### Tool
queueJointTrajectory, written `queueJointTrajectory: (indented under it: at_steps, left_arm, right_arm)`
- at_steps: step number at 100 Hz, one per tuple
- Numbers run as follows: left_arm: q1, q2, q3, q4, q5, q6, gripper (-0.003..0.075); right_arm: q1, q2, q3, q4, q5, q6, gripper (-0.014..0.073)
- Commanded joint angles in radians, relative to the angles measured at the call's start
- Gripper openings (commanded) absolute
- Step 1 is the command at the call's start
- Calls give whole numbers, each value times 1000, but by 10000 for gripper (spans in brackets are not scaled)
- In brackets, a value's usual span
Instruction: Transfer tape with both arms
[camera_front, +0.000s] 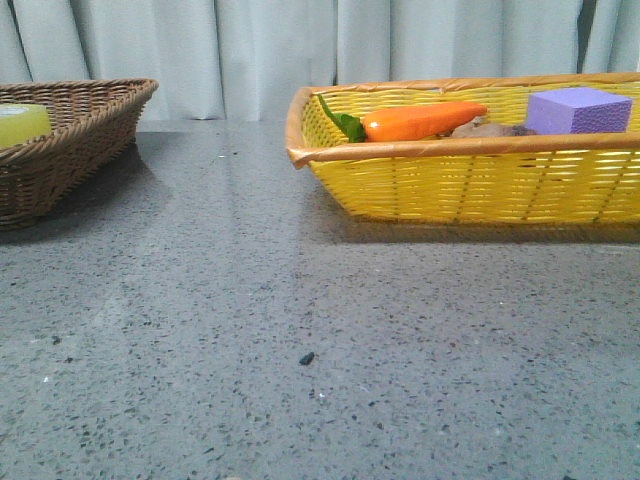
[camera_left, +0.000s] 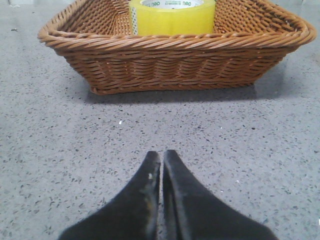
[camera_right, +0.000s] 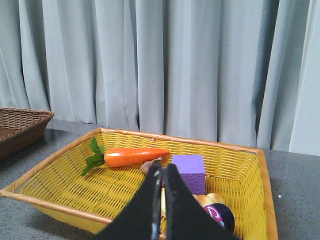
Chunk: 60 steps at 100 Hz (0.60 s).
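the tape (camera_left: 172, 18) sat inside the brown wicker basket (camera_left: 175, 60), well ahead of the left gripper (camera_left: 161, 159), whose fingers were pressed together above bare table (camera_left: 65, 150). right gripper (camera_right: 163, 172) likewise closed on nothing, hovering over the yellow basket (camera_right: 60, 185) holding a carrot (camera_right: 135, 156) and purple block (camera_right: 189, 170).

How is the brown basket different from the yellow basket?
The brown basket is dark woven wicker, while the yellow basket is bright yellow with a tan rim. The brown basket holds the tape; the yellow basket holds a carrot, a purple block and a few other small things. In the front view the brown basket sits on the left, the yellow one on the right. Both are shallow, woven and rest on the grey table.
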Motion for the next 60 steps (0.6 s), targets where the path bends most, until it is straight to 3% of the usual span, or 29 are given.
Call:
queueJointTrajectory:
  at_steps: [1, 29, 60]
  left_arm:
    - [5, -29, 9, -5, -57, -3, -20]
    - [5, -29, 9, -5, -57, -3, -20]
    - [5, -29, 9, -5, -57, -3, -20]
  right_arm:
    - [-4, 11, -21, -47, -56, 0, -67]
    - [-4, 11, -21, -47, -56, 0, -67]
    - [-22, 11, -10, -194, -53, 0, -67]
